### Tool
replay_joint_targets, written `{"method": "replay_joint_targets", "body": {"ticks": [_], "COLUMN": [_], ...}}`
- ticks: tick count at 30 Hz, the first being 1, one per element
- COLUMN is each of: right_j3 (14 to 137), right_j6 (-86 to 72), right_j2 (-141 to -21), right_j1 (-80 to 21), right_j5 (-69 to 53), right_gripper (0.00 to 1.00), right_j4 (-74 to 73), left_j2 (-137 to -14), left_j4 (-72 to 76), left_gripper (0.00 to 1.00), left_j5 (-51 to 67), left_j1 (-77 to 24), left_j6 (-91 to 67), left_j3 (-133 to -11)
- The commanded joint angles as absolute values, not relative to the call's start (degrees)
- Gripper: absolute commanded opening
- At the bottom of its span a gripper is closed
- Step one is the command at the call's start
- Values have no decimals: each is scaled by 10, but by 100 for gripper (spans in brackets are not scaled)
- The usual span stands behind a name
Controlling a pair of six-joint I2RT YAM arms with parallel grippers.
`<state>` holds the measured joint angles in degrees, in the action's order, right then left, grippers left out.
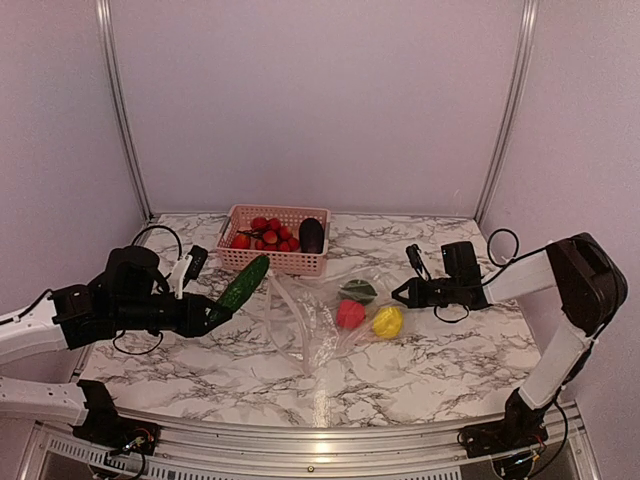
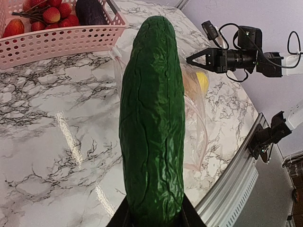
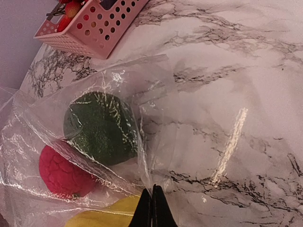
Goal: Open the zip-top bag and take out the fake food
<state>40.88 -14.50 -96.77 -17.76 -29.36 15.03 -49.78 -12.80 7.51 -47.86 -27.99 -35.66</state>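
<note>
Green and glossy, the cucumber (image 1: 244, 283) stuck up from the left gripper (image 1: 220, 311), whose jaws clamped its lower end, just beside the pink basket (image 1: 280, 263). On the marble table (image 1: 200, 370) the zip-top bag (image 1: 300, 325) lay crumpled, holding a dark green piece (image 1: 358, 291), a red piece (image 1: 350, 313) and a yellow lemon (image 1: 387, 321). The right gripper (image 1: 398, 293) had its jaws closed at the bag's edge; whether they pinched film I could not tell

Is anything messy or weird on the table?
Nothing spilled or broken. One funny thing: the cucumber pokes up in the air, gripped at one end by the left end effector. The zip-top bag lies crumpled with three food pieces inside.
</note>
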Motion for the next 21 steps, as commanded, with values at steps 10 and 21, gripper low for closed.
{"method": "replay_joint_targets", "body": {"ticks": [10,21], "right_j3": [408,401], "right_j6": [-143,-146], "right_j2": [-990,-986], "right_j1": [-171,-171], "right_j5": [-312,-319], "right_gripper": [0,0], "right_j4": [172,177], "left_j2": [-920,-1208], "left_j4": [-92,-184], "left_gripper": [16,16], "left_j5": [179,156], "left_j1": [-300,-293], "left_j6": [-255,-250], "left_j3": [-749,-1051]}}
